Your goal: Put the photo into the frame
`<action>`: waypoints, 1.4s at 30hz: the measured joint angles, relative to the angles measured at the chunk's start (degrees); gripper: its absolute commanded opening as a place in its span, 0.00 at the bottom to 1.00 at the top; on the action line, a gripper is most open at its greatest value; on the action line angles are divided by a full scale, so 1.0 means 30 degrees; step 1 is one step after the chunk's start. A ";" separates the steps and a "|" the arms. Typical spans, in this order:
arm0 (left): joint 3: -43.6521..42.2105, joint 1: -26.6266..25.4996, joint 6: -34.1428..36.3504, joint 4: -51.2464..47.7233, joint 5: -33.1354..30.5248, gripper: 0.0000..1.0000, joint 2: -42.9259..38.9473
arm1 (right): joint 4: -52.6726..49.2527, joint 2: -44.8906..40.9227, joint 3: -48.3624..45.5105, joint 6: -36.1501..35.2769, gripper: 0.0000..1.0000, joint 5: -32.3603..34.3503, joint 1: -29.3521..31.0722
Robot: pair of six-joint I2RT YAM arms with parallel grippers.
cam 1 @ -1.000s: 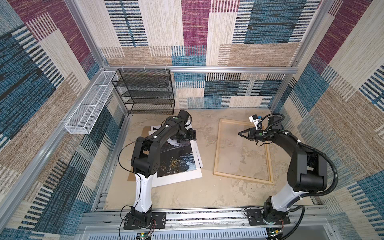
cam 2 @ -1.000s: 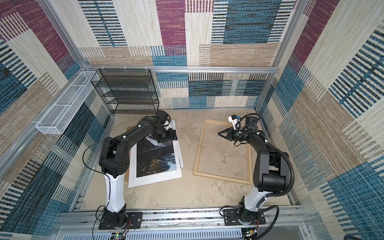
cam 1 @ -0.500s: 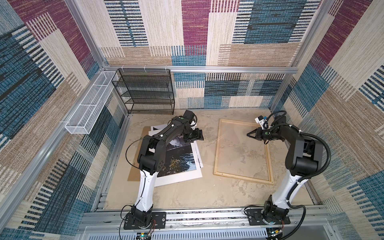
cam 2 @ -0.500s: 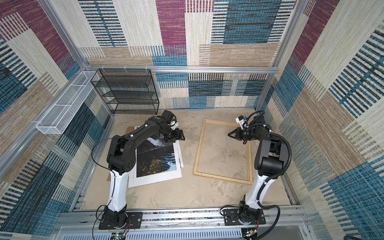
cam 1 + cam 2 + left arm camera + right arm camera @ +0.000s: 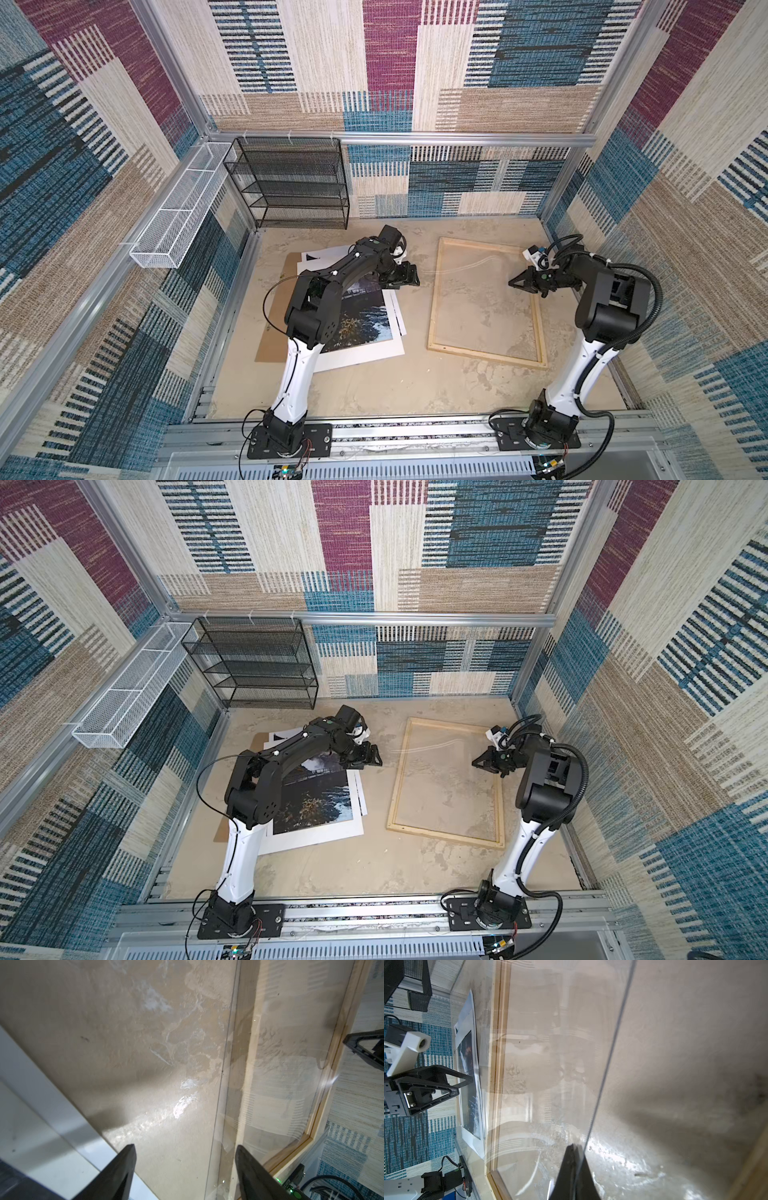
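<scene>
The photo (image 5: 357,320) (image 5: 320,800) lies flat on the left of the table on a white mat, partly under my left arm. The pale wood frame (image 5: 432,316) (image 5: 395,796) lies flat to its right. My left gripper (image 5: 409,277) (image 5: 185,1147) is open and holds nothing. It hovers over the gap between the photo's far corner and the frame's left rail (image 5: 251,1064). My right gripper (image 5: 512,282) (image 5: 572,1147) is shut on the edge of a clear sheet (image 5: 571,1053) over the frame's right part. The sheet is tilted, and its far edge overhangs the left rail.
A white mat (image 5: 365,353) and a brown backing board (image 5: 274,328) lie under the photo. A black wire shelf (image 5: 299,183) stands at the back left and a white wire basket (image 5: 178,216) hangs on the left wall. Patterned walls close in the table.
My left gripper has moved right, off the photo's corner toward the frame, still open. My right gripper has drawn back to the right and nearer over the frame, still shut.
</scene>
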 measured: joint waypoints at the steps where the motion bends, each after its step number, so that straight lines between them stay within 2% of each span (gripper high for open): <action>1: 0.0015 -0.0117 0.0000 0.0080 0.0095 0.78 0.0051 | -0.0022 0.0029 0.0044 -0.0051 0.00 0.0036 0.0007; 6: 0.0153 -0.0772 -0.0015 0.0372 0.0612 0.76 0.0306 | -0.0182 0.0087 0.0350 -0.0262 0.00 0.0342 0.0015; 20: 0.0036 -0.2062 -0.0430 0.1224 0.1494 0.61 0.0503 | -0.0430 0.0124 0.0663 -0.0503 0.00 0.0896 0.0000; 29: -0.0379 -0.2397 -0.0495 0.1282 0.1566 0.59 0.0277 | -0.0415 -0.0393 0.0634 -0.0503 0.24 0.1953 0.0000; 34: -0.0634 -0.2645 -0.0517 0.1290 0.1581 0.59 0.0029 | -0.0335 -0.0816 0.0517 -0.0503 0.26 0.2353 -0.0066; 42: -0.0612 -0.2980 -0.0568 0.1282 0.1785 0.58 0.0022 | 0.0000 -0.0947 0.0466 -0.0503 0.24 0.2543 -0.0138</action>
